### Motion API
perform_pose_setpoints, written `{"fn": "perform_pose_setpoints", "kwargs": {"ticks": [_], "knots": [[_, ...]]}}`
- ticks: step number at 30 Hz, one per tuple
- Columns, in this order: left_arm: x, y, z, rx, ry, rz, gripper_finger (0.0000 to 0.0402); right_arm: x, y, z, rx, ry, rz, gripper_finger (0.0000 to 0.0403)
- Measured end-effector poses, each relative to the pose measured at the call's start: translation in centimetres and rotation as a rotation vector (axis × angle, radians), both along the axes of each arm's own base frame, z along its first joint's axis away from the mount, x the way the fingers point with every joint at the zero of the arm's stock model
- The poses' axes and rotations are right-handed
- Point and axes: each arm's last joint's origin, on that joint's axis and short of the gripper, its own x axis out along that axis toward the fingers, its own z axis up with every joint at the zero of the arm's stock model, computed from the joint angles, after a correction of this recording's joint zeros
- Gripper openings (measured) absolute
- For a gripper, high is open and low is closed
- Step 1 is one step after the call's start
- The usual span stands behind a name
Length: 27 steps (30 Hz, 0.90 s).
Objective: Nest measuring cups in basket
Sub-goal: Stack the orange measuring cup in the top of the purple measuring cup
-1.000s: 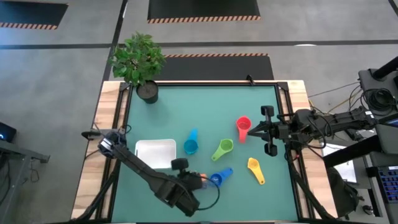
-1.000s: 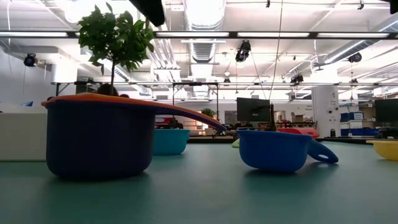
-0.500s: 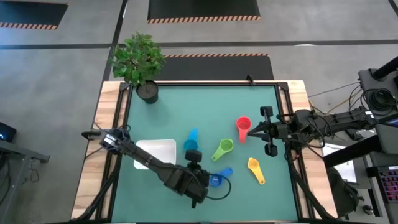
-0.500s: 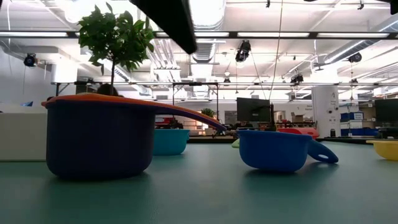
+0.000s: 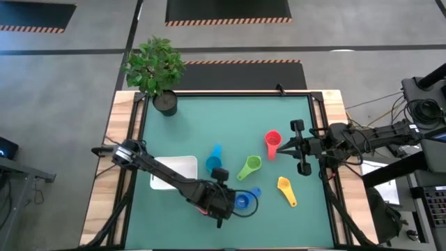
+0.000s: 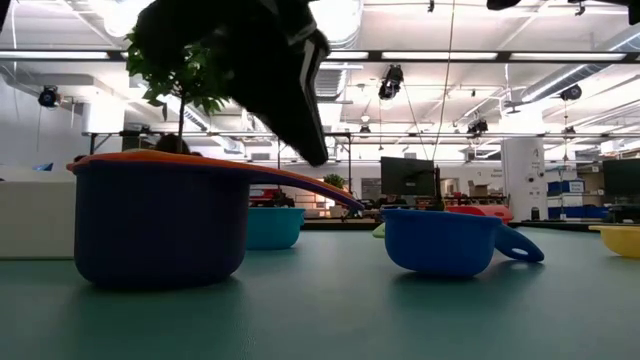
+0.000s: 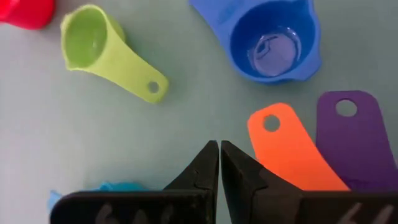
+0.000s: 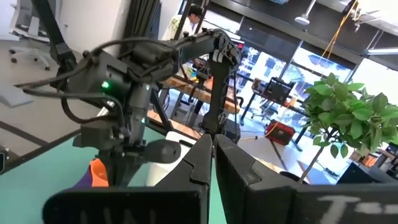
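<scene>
A: Cups — where?
B: Dark blue cup (image 5: pixel 242 201) sits near the front of the mat, handle toward the right. Purple cup (image 6: pixel 160 225) w/ the orange cup (image 6: pixel 215 162) nested in it is just beside it; from above the left arm hides that pair, only handles show at the wrist: orange (image 7: pixel 288 145), purple (image 7: pixel 350 138).
A: Others?
B: Green cup (image 5: pixel 249 167) mid-mat, light blue cup (image 5: pixel 213 163) just left of it, red cup (image 5: pixel 272 140) further back-right, yellow cup (image 5: pixel 285 188) front-right. All apart from each other.
A: Basket?
B: Basket (image 5: pixel 174 166) left of centre, partly under the left arm; looks empty where visible, can't tell for the rest.
A: Left gripper?
B: Left gripper (image 7: pixel 219 163) hovers above the purple/orange pair, next to the dark blue cup. Fingers pressed together, nothing between them.
A: Right?
B: Right gripper (image 5: pixel 281 147) waits at the right side, just by the red cup, fingers also closed tight, holding nothing.
A: Anything else?
B: Potted plant (image 5: pixel 155 67) at back-left corner.
</scene>
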Motion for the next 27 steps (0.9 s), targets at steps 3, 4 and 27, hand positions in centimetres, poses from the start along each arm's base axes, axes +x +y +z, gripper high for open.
{"fn": "perform_pose_setpoints", "kwargs": {"ticks": [3,4,27], "knots": [[-0.3,0.2,-0.7,-0.027,-0.019,0.024,0.0,0.0,0.0,0.0,0.0,0.001,0.0,0.0009],[-0.3,0.2,-0.8,-0.037,-0.033,0.03,0.0,0.0,0.0,0.0,-0.001,0.002,0.0,0.0009],[-0.1,1.2,-1.1,-0.125,-0.032,0.086,0.0,0.0,0.0,0.0,-0.011,0.002,-0.001,0.0009]]}}
